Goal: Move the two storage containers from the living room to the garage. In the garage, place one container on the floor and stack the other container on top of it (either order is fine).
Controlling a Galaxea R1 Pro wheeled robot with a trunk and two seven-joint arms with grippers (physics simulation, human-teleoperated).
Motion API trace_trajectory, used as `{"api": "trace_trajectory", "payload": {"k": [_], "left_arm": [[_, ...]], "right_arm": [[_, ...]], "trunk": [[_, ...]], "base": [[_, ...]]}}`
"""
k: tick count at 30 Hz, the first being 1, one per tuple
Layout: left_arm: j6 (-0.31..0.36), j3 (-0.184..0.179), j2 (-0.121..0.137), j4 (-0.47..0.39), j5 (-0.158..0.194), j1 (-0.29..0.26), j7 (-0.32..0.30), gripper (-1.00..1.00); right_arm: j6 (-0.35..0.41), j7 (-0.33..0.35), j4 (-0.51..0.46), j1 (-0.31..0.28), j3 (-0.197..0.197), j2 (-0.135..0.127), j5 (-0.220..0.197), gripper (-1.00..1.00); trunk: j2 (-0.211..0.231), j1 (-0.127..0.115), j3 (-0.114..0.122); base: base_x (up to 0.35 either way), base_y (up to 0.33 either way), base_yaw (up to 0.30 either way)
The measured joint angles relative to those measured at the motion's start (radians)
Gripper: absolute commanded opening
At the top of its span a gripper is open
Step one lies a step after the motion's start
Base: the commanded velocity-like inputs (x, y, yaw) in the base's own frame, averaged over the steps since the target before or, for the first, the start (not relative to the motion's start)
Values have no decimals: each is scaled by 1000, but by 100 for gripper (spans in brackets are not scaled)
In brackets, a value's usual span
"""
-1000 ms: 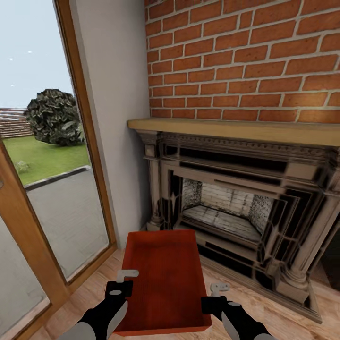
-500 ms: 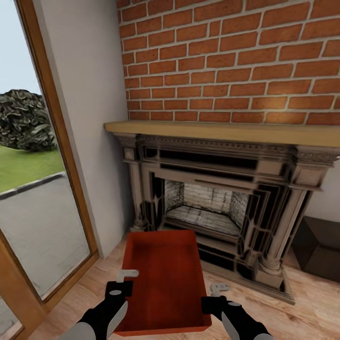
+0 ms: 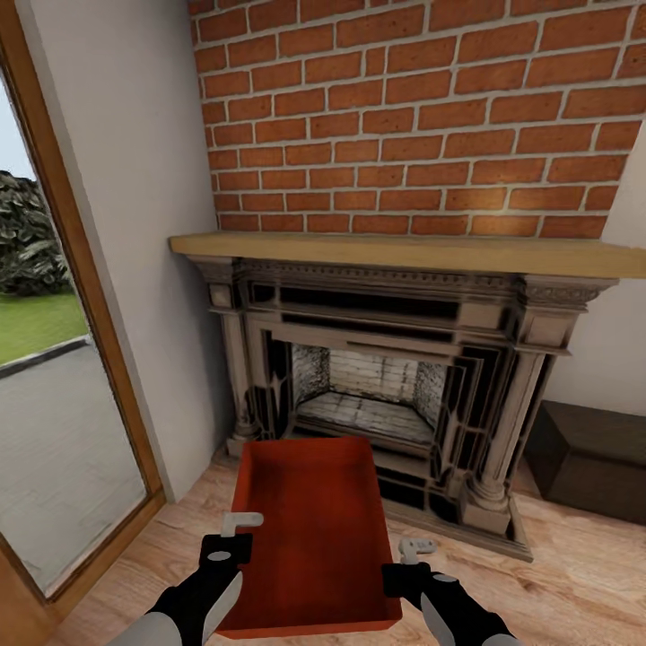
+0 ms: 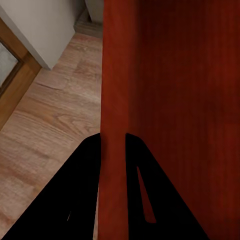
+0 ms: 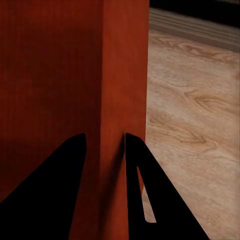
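Note:
An orange-red storage container (image 3: 309,529) is held level in front of me above the wood-plank floor (image 3: 574,574) of the living room. My left gripper (image 3: 235,533) is shut on its left wall, and my right gripper (image 3: 405,556) is shut on its right wall. In the left wrist view the black fingers (image 4: 85,195) straddle the container wall (image 4: 112,125). Over in the right wrist view the fingers (image 5: 137,190) pinch the container wall (image 5: 112,100) the same way. The bin is empty, with a finely ribbed bottom.
A brick chimney wall with a carved fireplace (image 3: 377,377) and wooden mantel (image 3: 395,254) stands straight ahead. A wood-framed glass door (image 3: 63,359) is at the left. A dark low box (image 3: 592,458) sits on the floor at the right.
The whole view has swung to the right: the glass door slid toward the left edge and the dark box came into sight. Both grippers and the container kept their places relative to me.

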Motion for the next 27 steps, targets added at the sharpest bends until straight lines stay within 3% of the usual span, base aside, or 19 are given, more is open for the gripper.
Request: {"api": "trace_trajectory", "payload": {"k": [4,11,27], "left_arm": [[0,-2,2,1,2,0,-3,-100],[0,-2,2,1,2,-1,-3,-100],[0,-3,2,1,1,-1,-3,-100]], "right_arm": [[0,-8,0,0,14,1,-19,-100],[0,-6,0,1,15,0,-15,-100],[-2,-6,0,2,15,0,-16,-100]], "trunk": [[0,0,-5],[0,0,-15],[0,0,-23]], "base": [[0,0,-42],[0,0,-159],[0,0,-260]]}}
